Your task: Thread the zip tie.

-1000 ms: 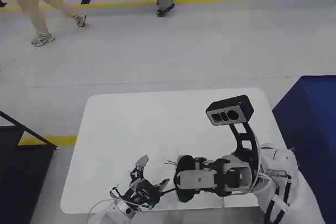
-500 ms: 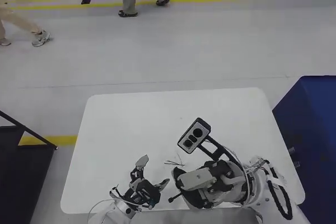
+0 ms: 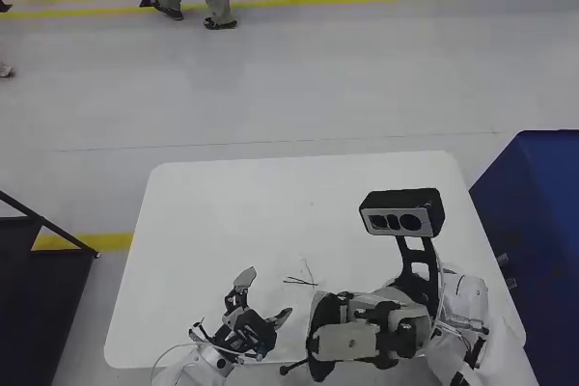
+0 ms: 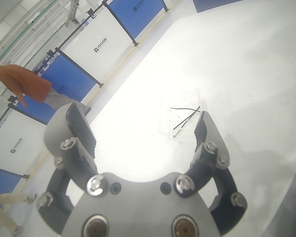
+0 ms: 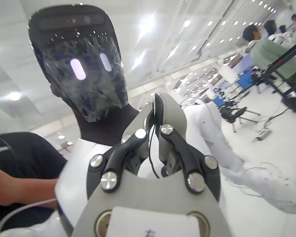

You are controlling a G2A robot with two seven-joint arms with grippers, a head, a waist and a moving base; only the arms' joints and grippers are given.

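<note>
- Zip tie (image 5: 149,146): thin black strand clamped flat between the fingers of my right gripper (image 5: 155,104), held up off the table (image 3: 270,193) at its 6 o'clock edge.
- Since 0.5 s ago my right wrist has rolled; its camera bracket swung from table centre out toward 3 o'clock.
- Left gripper (image 4: 138,113): released, nothing in it, unmoved at 7 o'clock by the near edge.
- Spare ties (image 3: 302,274) lie loose on a clear bag (image 4: 187,94), at 1 o'clock from the left gripper, unchanged.
- Room: the table top runs on from the ties to its 12 o'clock edge. A blue panel (image 3: 550,222) stands close at 3 o'clock, a black frame (image 3: 29,289) at 9.
</note>
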